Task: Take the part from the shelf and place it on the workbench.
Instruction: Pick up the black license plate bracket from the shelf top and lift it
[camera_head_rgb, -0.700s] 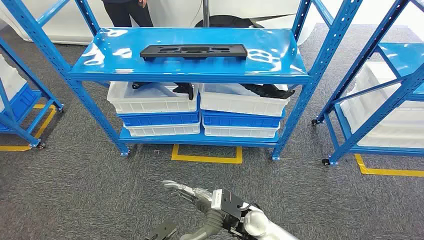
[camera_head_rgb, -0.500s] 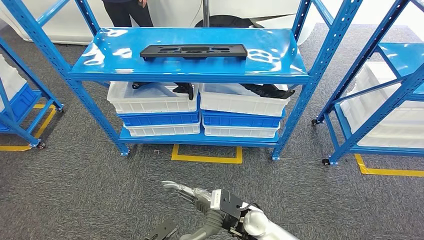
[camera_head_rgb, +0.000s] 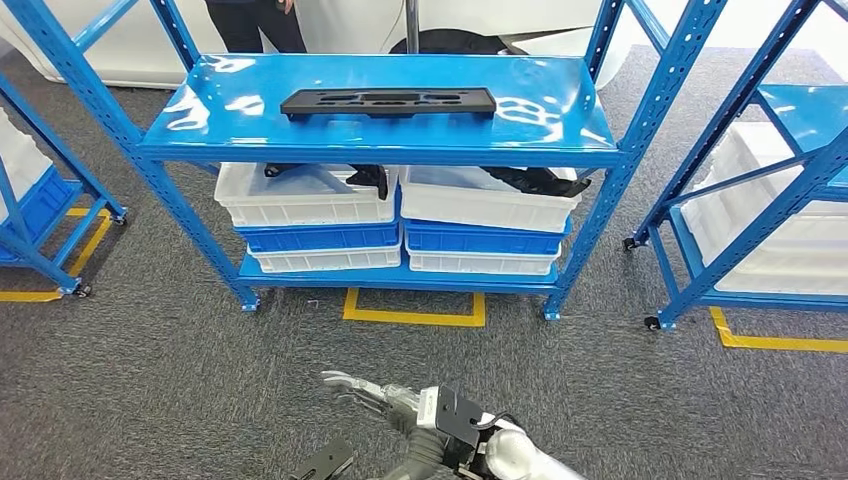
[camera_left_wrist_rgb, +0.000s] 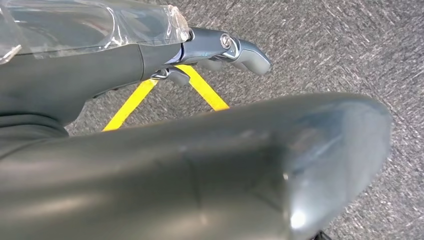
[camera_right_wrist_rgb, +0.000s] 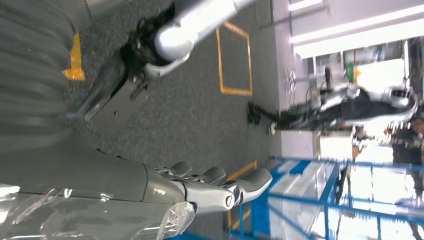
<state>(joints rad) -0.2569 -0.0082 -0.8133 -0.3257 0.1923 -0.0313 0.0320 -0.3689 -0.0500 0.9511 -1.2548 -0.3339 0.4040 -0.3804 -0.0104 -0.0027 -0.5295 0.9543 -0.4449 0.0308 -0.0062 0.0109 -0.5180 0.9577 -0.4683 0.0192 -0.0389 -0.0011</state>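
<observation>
At the top centre of the head view, the part (camera_head_rgb: 388, 102) lies flat on the blue shelf (camera_head_rgb: 560, 125). My right robot hand (camera_head_rgb: 372, 391) hangs low, well short, fingers spread and empty; the left is open and empty too. Risk: a long, thin part tipping if gripped off-centre.

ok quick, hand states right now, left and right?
Left hand: open, fingers extended, holding nothing.
Right hand: open, fingers extended, holding nothing.
</observation>
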